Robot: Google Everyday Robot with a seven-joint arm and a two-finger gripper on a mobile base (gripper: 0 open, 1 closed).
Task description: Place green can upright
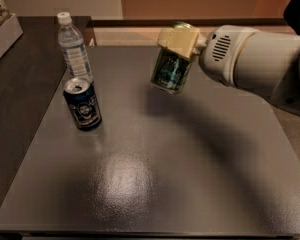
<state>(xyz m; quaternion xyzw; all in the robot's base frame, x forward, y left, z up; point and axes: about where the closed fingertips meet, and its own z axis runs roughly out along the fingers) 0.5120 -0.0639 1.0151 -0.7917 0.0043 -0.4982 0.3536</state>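
Over the far part of the table (190,174), the hand (172,59) grips the tilted green can (168,76), hiding part of its upper half.

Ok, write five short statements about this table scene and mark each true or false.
1. The gripper holds the green can tilted, clear of the table. True.
2. The water bottle stands just behind the dark blue can. True.
3. The dark blue can lies on its side. False: it stands upright, opening on top.
4. The gripper is left of the water bottle. False: it is to the right of both the bottle and the dark blue can, above the table's far half.
5. The water bottle has no cap. False: a white cap is on it.
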